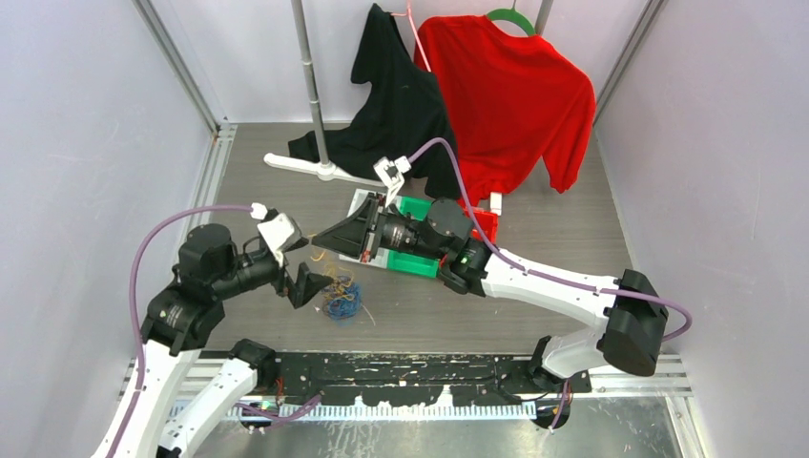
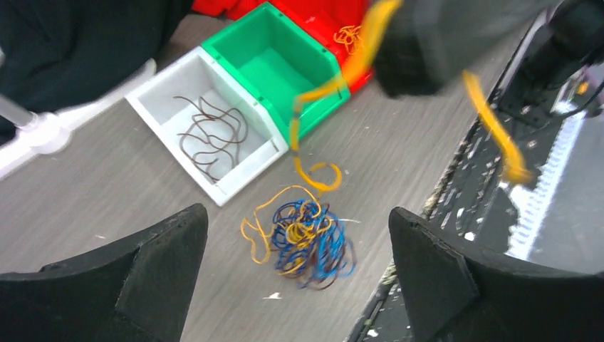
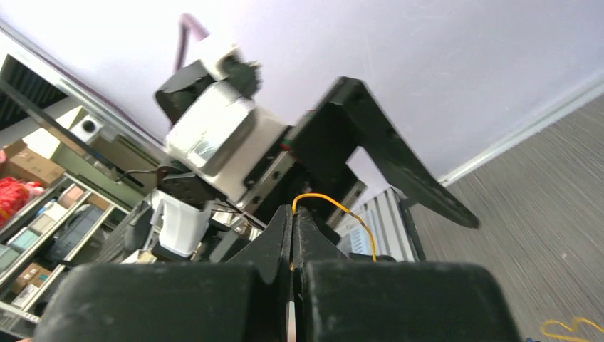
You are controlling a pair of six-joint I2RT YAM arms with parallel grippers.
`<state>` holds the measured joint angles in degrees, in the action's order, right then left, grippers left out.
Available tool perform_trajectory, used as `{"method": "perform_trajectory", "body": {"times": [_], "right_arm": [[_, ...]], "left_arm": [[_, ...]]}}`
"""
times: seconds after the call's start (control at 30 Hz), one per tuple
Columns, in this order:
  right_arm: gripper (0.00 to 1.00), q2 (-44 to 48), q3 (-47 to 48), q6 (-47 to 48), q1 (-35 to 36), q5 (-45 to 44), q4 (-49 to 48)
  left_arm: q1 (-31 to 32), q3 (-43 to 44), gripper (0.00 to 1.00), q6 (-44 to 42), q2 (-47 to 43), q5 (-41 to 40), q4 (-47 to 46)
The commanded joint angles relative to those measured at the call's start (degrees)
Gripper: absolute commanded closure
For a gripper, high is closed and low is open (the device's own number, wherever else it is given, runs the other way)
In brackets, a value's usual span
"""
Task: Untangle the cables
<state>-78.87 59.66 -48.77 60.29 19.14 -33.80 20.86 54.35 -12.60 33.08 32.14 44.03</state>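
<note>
The tangle of cables (image 1: 341, 299), blue, yellow-orange and dark brown, lies on the table near the front edge. In the left wrist view the tangle (image 2: 313, 246) sits below and between my open left fingers (image 2: 157, 263). My left gripper (image 1: 303, 283) is open and empty, just left of the tangle. My right gripper (image 1: 320, 239) is shut on one yellow-orange cable (image 2: 313, 121), which hangs from it down toward the tangle. In the right wrist view the jaws (image 3: 293, 211) are closed, with the yellow cable (image 3: 342, 208) looping out of them.
Three bins stand behind the tangle: a white one (image 2: 167, 89) holding dark brown cables (image 2: 214, 135), a green one (image 2: 278, 64), and a red one (image 2: 320, 18) holding orange cables. A clothes rack base (image 1: 315, 167) and hanging black and red shirts stand at the back. The black front rail (image 2: 491, 185) runs along the front edge of the table.
</note>
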Motion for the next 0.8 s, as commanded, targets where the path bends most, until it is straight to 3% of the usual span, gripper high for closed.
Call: {"method": "perform_trajectory", "body": {"times": [0.0,0.17,0.27,0.4,0.5,0.53,0.6,0.63,0.67,0.7,0.77], "right_arm": [[0.99,1.8,3.6,-2.2,0.0,1.5,-8.2],[0.99,1.0,6.7,-3.2,0.0,3.2,-9.0],[0.99,0.5,8.0,-3.4,-0.1,3.8,-9.0],[0.99,-0.1,8.3,-3.2,0.0,4.2,-8.6],[0.99,0.4,7.2,-1.9,-0.1,3.9,-7.6],[0.99,0.7,6.8,-1.2,-0.1,3.8,-7.0],[0.97,1.7,5.8,0.5,-0.1,3.1,-5.7],[0.91,2.2,5.1,1.6,-0.1,3.0,-5.0],[0.7,3.0,4.4,3.1,-0.2,3.4,-3.9],[0.56,3.9,3.6,4.7,-0.2,3.5,-2.4],[0.43,6.4,1.1,8.9,-0.4,3.3,1.2]], "left_arm": [[-0.3,3.8,0.03,14.4,4.4,4.4,-6.9],[-0.3,3.1,0.05,16.4,5.5,6.3,-9.2],[-0.3,2.8,0.14,16.6,5.7,7.5,-10.2],[-0.2,3.7,0.47,17.8,6.6,10.7,-10.6],[-0.3,5.0,0.9,17.1,7.0,11.5,-8.7],[-0.3,5.2,0.97,16.8,6.9,11.1,-8.3],[-0.3,6.1,1.0,15.6,6.7,10.3,-7.5],[-0.3,6.6,1.0,14.8,6.7,10.0,-7.3],[-0.3,7.2,1.0,14.2,6.8,9.6,-7.0],[-0.3,7.8,1.0,13.5,6.9,9.4,-6.6],[-0.3,9.4,1.0,12.4,7.6,10.1,-5.5]]}}
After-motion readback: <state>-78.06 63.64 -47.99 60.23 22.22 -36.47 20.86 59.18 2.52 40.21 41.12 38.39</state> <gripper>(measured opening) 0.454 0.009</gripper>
